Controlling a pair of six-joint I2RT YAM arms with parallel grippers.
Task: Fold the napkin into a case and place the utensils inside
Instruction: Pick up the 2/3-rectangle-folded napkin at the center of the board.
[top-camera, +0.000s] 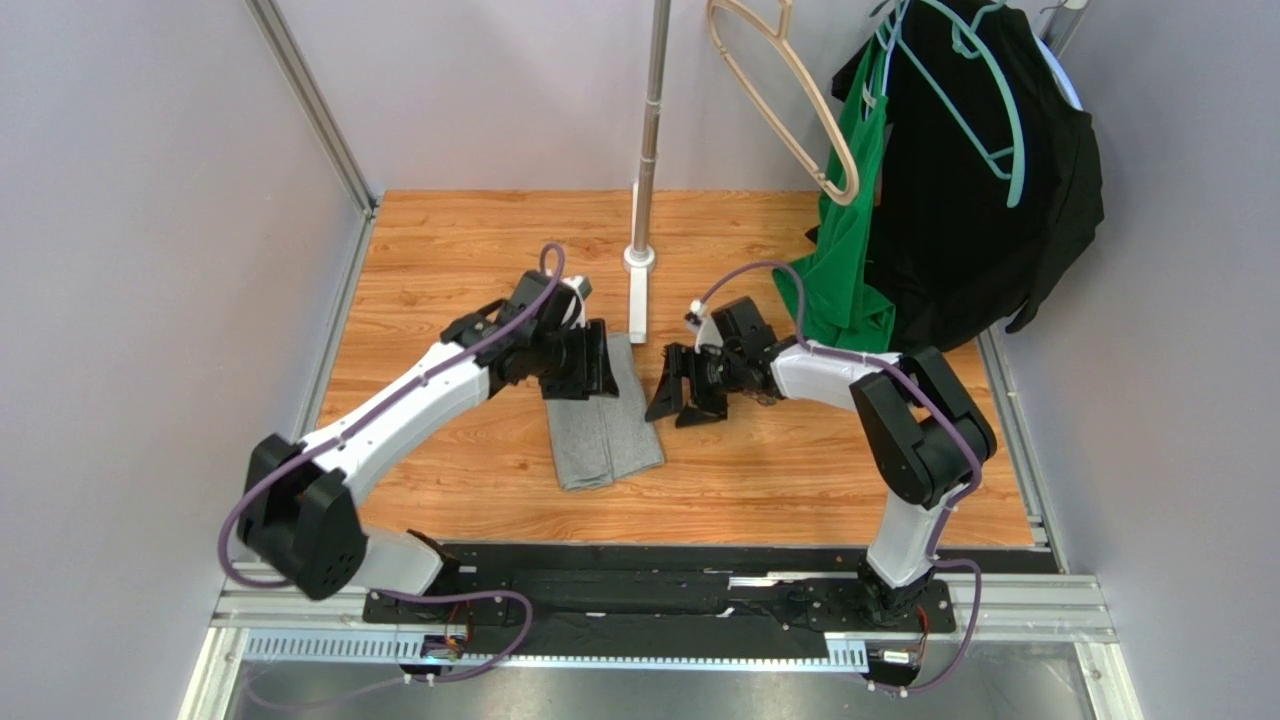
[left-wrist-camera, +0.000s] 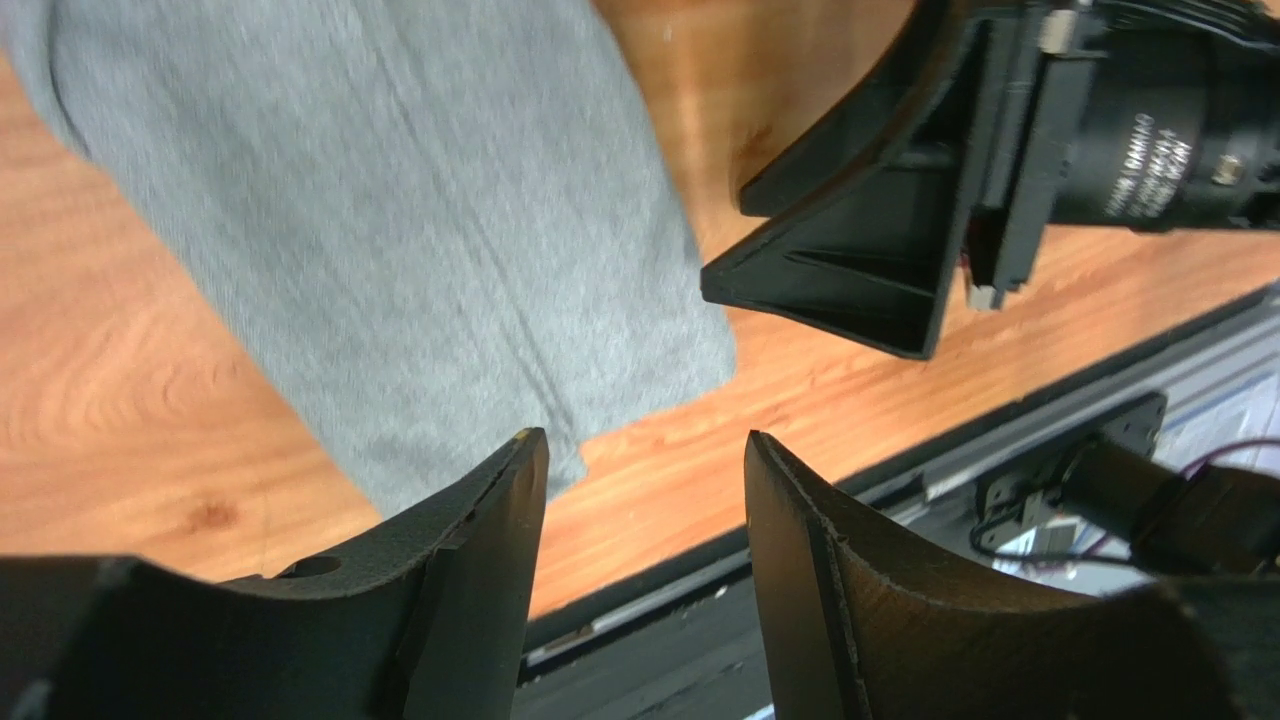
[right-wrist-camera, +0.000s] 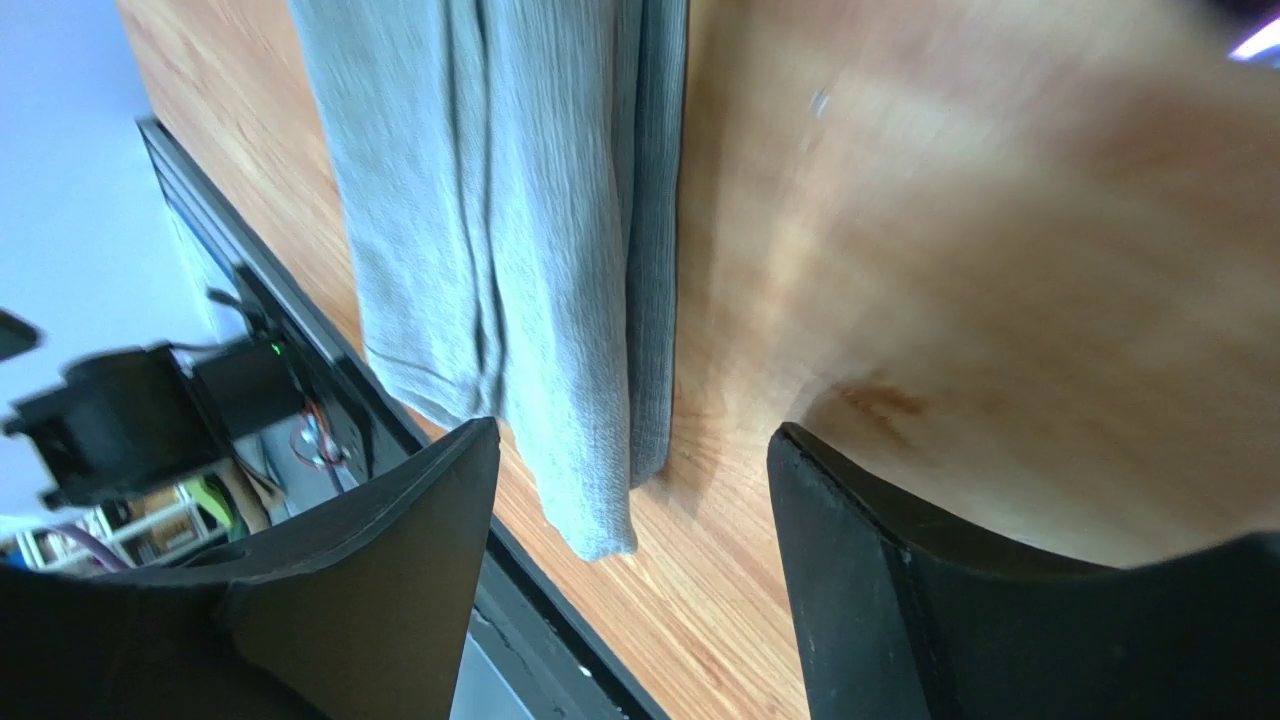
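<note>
The napkin (top-camera: 604, 431) lies on the wooden table as a narrow, layered heather-grey strip, the case. Its far end is under my left gripper (top-camera: 577, 371). In the left wrist view the grey cloth (left-wrist-camera: 406, 225) fills the upper left, and my left gripper (left-wrist-camera: 639, 443) hangs open above its edge with nothing between the fingers. My right gripper (top-camera: 684, 393) stands open just right of the strip. In its wrist view the cloth (right-wrist-camera: 511, 225) lies ahead of the right gripper (right-wrist-camera: 631, 435), apart from it. The utensils are out of view.
A metal pole (top-camera: 646, 165) on a white foot stands behind the napkin. A green garment (top-camera: 849, 255) and a black garment (top-camera: 977, 165) hang at the back right, next to a bare hanger (top-camera: 796, 105). A black rail (top-camera: 676, 578) runs along the near edge.
</note>
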